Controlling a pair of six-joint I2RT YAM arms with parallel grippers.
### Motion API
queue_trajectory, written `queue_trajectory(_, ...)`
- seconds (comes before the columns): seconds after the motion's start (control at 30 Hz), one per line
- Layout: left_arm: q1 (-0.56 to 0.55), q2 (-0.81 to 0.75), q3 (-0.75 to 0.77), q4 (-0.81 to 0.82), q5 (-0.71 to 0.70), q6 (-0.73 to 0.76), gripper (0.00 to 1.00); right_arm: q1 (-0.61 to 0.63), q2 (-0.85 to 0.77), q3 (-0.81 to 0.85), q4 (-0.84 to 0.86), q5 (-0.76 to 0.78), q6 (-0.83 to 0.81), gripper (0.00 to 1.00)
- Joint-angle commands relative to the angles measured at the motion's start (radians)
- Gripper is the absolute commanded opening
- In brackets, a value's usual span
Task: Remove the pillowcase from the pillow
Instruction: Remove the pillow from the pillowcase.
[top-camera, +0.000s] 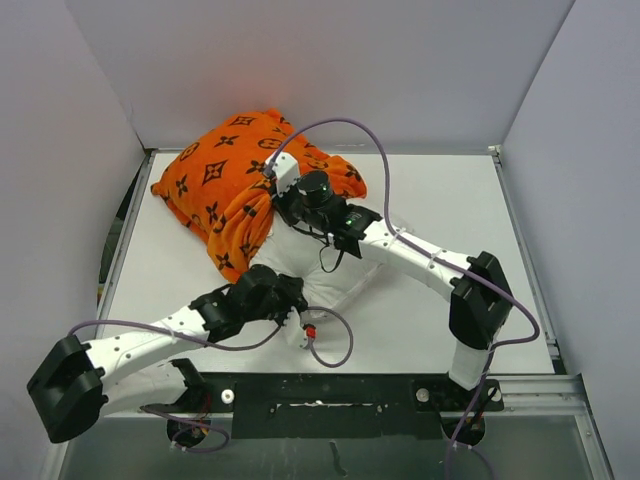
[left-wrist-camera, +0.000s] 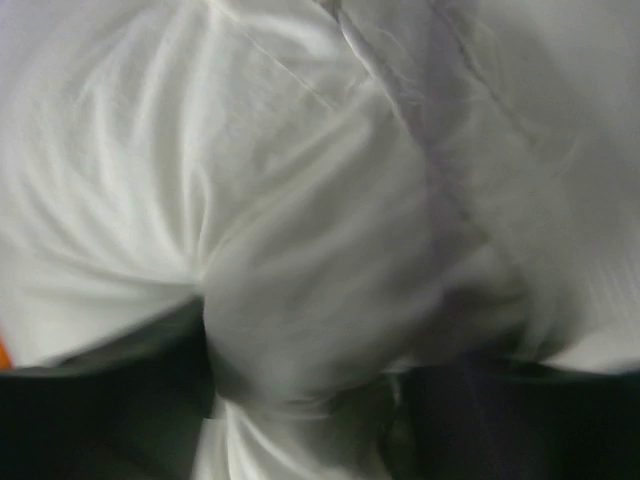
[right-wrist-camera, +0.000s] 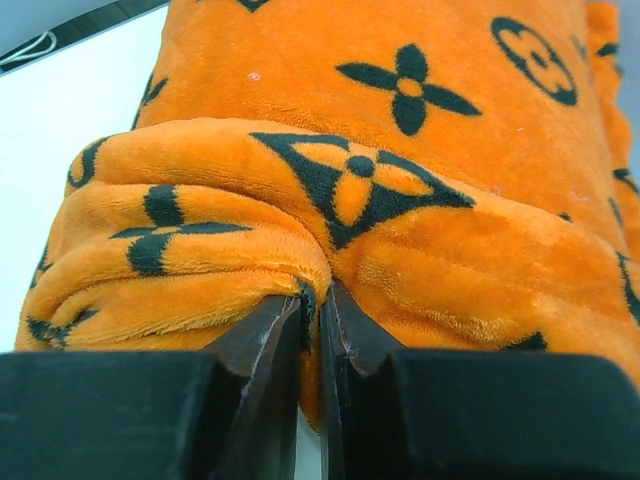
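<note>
Peeling step, roughly half done; in the top view the pillowcase (top-camera: 225, 180) covers the far-left end of the pillow (top-camera: 312, 268), whose near white end lies bare; only the right wrist view shows the right gripper (right-wrist-camera: 318, 300) clamped on an orange fold; the left wrist view shows just bunched white cloth, so whether the left gripper (top-camera: 290, 312) grips cannot be told; next, 1 arm should anchor the pillow while the other draws the cover away.

Plush bright-orange pillowcase (top-camera: 225, 185) printed with black flower and diamond motifs, bunched in thick folds over the far end of a plump white pillow (top-camera: 295, 255), whose near end lies bare and creased.
</note>
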Motion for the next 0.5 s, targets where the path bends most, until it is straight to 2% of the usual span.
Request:
queue_trajectory(0.0, 0.040, 0.091, 0.072, 0.021, -0.003, 0.058, 0.00, 0.035, -0.066, 0.003, 0.005, -0.071, 0.058, 0.00)
queue_trajectory(0.13, 0.049, 0.010, 0.081, -0.087, 0.073, 0.034, 0.00, -0.016, -0.081, -0.012, -0.008, -0.072, 0.060, 0.00)
queue_trajectory(0.3, 0.048, -0.198, 0.104, -0.391, 0.275, 0.029, 0.00, -0.132, -0.084, -0.006, -0.028, -0.088, 0.061, 0.00)
queue_trajectory(0.47, 0.054, -0.247, 0.277, -0.775, 0.412, -0.156, 0.00, -0.210, -0.156, -0.078, -0.033, -0.035, 0.028, 0.00)
